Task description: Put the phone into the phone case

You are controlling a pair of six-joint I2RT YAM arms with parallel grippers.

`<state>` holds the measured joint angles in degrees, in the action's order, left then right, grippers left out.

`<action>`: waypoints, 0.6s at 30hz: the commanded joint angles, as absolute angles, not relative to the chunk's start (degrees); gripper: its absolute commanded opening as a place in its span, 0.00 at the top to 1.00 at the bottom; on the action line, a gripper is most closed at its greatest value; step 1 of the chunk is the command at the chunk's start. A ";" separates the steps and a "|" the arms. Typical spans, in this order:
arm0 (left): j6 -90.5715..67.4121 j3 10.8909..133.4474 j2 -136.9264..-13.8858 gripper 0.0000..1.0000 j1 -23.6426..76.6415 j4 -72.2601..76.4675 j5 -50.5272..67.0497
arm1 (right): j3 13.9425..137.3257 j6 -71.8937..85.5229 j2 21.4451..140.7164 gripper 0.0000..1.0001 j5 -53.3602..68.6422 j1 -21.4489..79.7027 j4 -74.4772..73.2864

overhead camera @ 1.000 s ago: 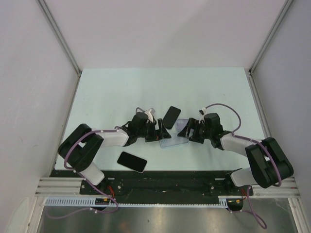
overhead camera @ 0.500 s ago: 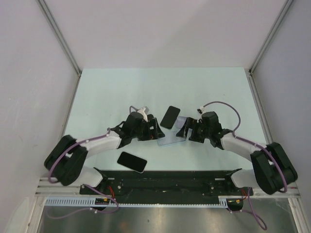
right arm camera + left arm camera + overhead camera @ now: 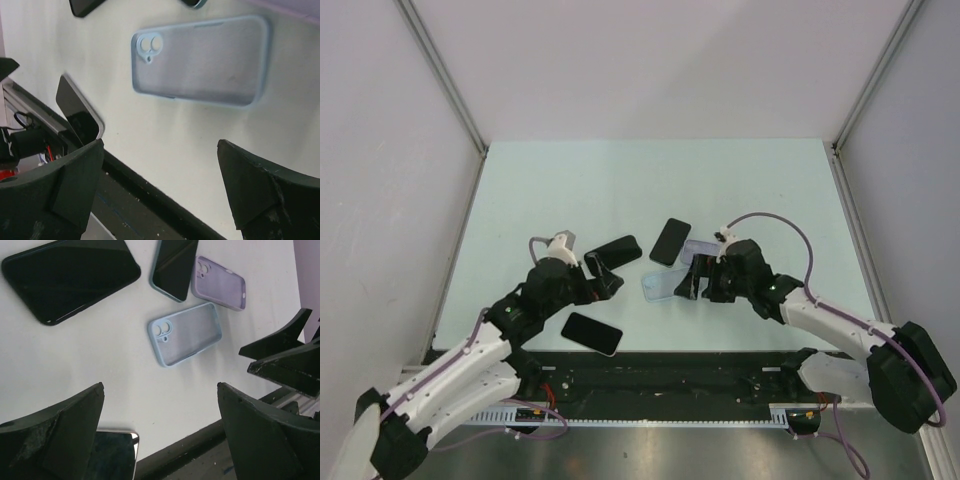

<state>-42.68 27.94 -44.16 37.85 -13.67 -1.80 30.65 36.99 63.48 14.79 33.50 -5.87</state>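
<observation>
Now that both arms have let go, the light blue case [image 3: 660,283] lies alone on the table [image 3: 620,180]. Nothing is inside it, and its camera hole can be seen in both wrist views. One second ago the two grippers stood close on either side of this case. Since then the left gripper [image 3: 603,272] has drawn back toward the near left. Its jaws are wide apart and hold nothing. This retreat uncovers a black phone [image 3: 615,250], which lies just in front of the left fingers and a little left of the case. The right gripper [image 3: 688,281] has moved only a little. It is also fully open and empty, and it hangs just beside the right end of the case, partly over the lilac case [image 3: 219,282]. The light blue case itself seems to have shifted slightly to the left.

A teal-edged phone [image 3: 174,267] lies beyond the two cases, and a third phone [image 3: 592,333] lies near the arm bases. All three phones are outside any case, so I judge that the insertion is not yet begun. Probably one arm must now pick up a phone, perhaps the black one, while the other steadies the case. I cannot tell which phone fits.
</observation>
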 commanded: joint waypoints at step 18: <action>-66.26 20.56 -25.58 0.01 41.22 -45.86 -17.31 | 51.23 43.41 94.56 0.00 19.77 56.68 9.66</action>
<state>-59.35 20.16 -29.04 39.97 -36.77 -11.44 47.42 40.99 90.50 15.86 55.44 4.25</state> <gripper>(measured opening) 0.991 0.995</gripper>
